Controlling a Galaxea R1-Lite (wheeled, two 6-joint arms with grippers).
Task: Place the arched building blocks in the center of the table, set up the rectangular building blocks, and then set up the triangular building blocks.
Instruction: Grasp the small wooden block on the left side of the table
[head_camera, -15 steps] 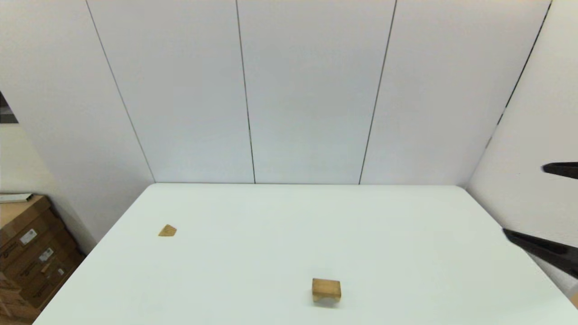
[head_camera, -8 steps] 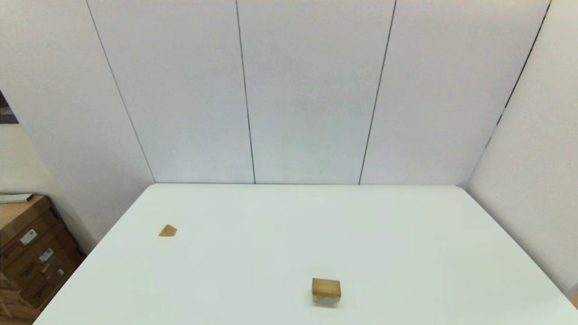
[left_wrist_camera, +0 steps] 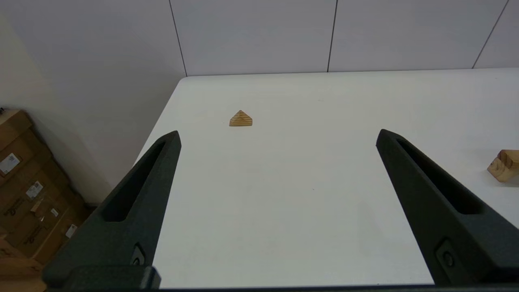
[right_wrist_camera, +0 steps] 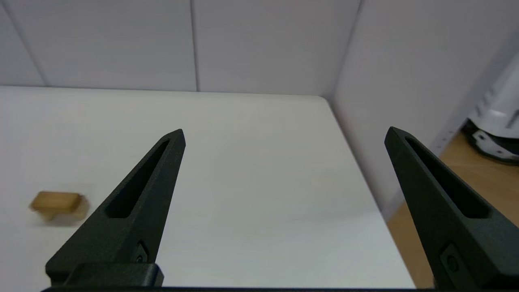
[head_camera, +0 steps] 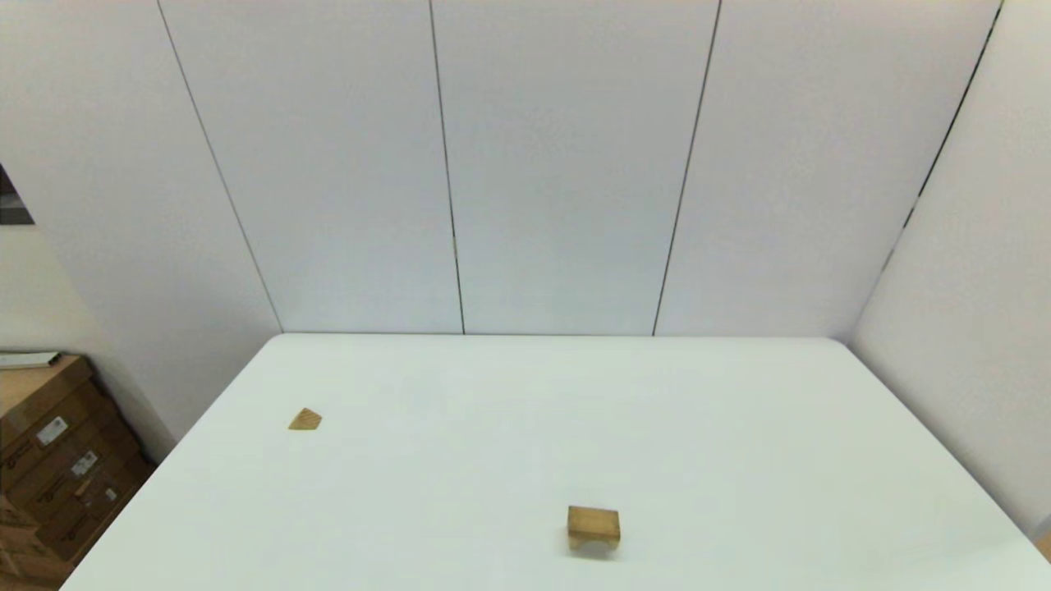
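arched block (left_wrist_camera: 504, 165) cut off at edge

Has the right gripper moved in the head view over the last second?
Yes. A second ago its black fingers showed past the right edge of the table; now they are gone from the head view, withdrawn rightward. The right gripper is open.

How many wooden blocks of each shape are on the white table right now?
Arched block: 1
Triangular block: 1
Rectangular block: 0 in view
Total: 2 blocks on the table
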